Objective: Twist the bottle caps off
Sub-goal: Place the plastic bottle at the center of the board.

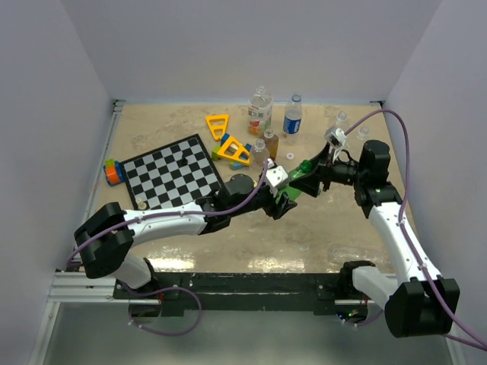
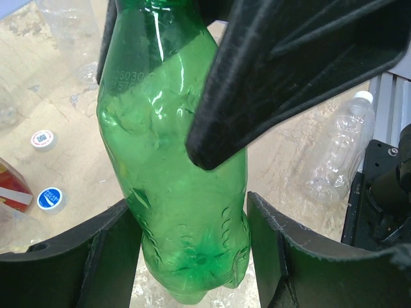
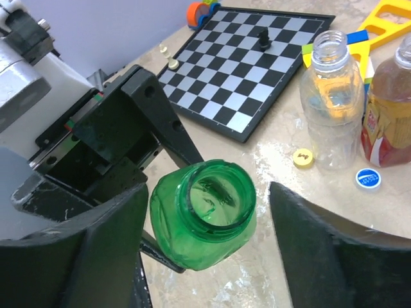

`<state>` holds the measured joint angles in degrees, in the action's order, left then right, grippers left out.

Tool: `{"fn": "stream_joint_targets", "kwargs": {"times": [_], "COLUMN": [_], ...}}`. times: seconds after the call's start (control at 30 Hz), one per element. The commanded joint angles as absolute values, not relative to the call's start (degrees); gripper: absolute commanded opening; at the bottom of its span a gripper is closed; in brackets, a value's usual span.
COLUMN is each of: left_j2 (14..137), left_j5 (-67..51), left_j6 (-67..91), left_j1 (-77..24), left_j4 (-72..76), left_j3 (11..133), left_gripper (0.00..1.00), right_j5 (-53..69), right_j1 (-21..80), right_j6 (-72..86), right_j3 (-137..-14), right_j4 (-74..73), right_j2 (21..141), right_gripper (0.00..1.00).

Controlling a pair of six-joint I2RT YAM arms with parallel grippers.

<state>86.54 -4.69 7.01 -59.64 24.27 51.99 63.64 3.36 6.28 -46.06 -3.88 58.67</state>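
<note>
Right of chessboard [image 1: 173, 173], lifted off table: green bottle [image 3: 202, 221] clamped round its body by left gripper [image 2: 191, 212] | mouth bare, no cap on | right gripper [image 3: 205, 199] jaws spread, clear of neck | advice: close right gripper on bottle, then open left to hand it over

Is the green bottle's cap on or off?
Off. The right wrist view looks straight into the open mouth of the green bottle; no cap sits on it.

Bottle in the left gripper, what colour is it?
Green bottle, best seen in the left wrist view.
</note>
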Motion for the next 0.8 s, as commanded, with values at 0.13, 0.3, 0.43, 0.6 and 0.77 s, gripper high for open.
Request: {"fn": "stream_joint_targets", "kwargs": {"times": [0.13,0.3,0.43,0.6,0.77], "left_j2": [84.4,81.9,77.1,70.2,61.1], "left_j5": [-4.3,-5.3,-6.5,-4.8,1.8], "left_j6": [5.3,7.7,9.0,7.6,4.1], "left_j1": [-59.0,-58.2,-58.2,-58.2,-58.1], "left_j4": [24.7,23.4,21.9,11.5,0.2], "left_j3": [53.1,52.8,50.2,48.8,48.5], "left_gripper": [0.13,0.43,0.83,0.93,0.96], "right_j5": [69.1,67.5,64.8,60.0,50.0], "right_j1": [3.3,2.6,0.2,-6.3,-8.3], "right_j6": [5.6,5.5,1.8,-4.9,-8.2], "right_j3": [-49.0,-48.7,-50.3,-53.1,-55.2], "right_j4": [-4.8,-3.8,-6.7,-12.3,-11.9], "right_j2": [58.0,55.3,53.3,53.2,53.9], "right_gripper": [0.33,0.13,0.11,0.08,0.09]}}
